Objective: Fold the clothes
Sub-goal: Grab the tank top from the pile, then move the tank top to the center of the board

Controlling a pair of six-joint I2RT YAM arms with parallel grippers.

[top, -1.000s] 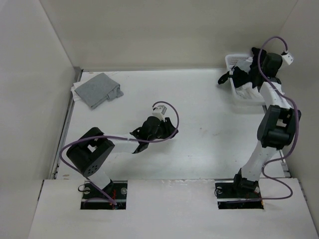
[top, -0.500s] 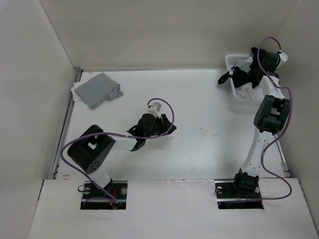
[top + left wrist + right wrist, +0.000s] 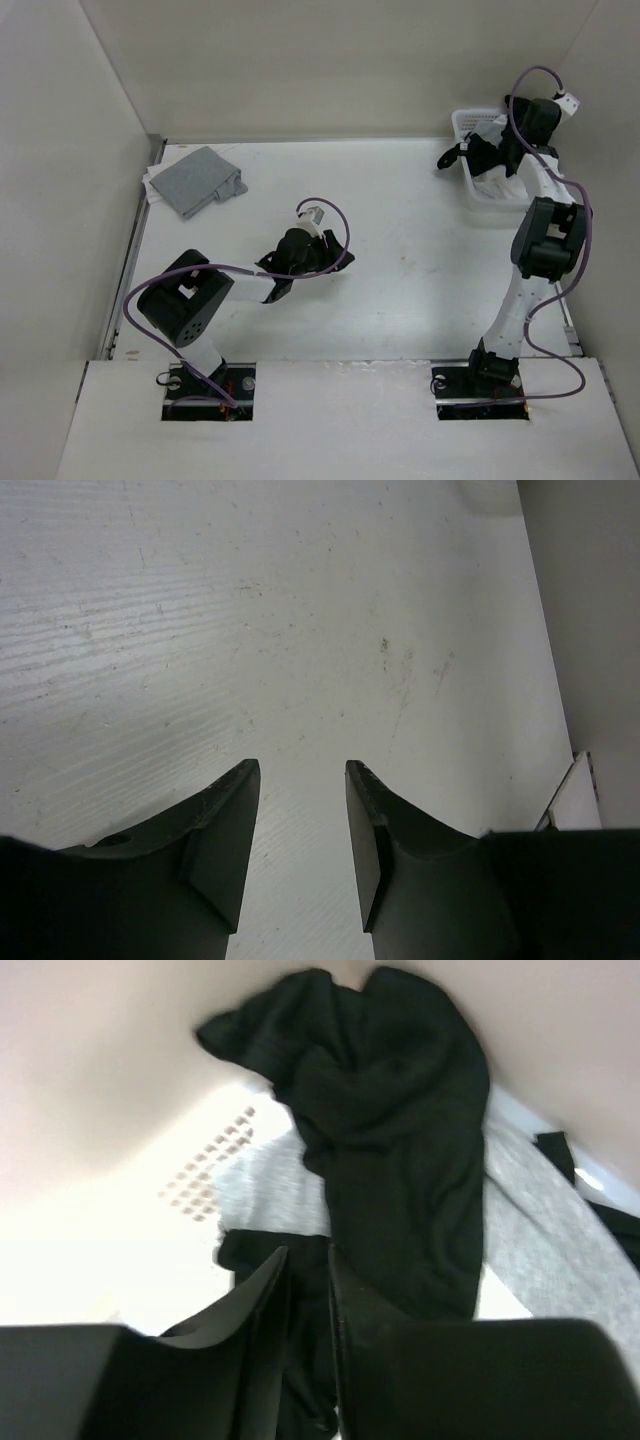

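The clothes [image 3: 390,1110], a crumpled black garment, lie bunched in the white basket [image 3: 468,120] at the back right. One end of them [image 3: 447,158] hangs out over the basket's left side. My right gripper [image 3: 308,1255] is down in the basket, its fingers drawn close together with a fold of black fabric filling the narrow gap. From above, that gripper [image 3: 492,160] shows over the basket's back right part. My left gripper [image 3: 302,770] is open over bare table with nothing between its fingers, and in the top view it [image 3: 338,258] is near the table's centre.
A folded light grey garment [image 3: 195,180] lies at the table's back left corner. More grey fabric [image 3: 265,1185] lies in the basket under the black piece. Walls close the table in on the left, back and right.
My left gripper drew back slightly to the left and its jaws widened. My right wrist shifted down and back over the basket, and its jaws have narrowed on the black fabric.
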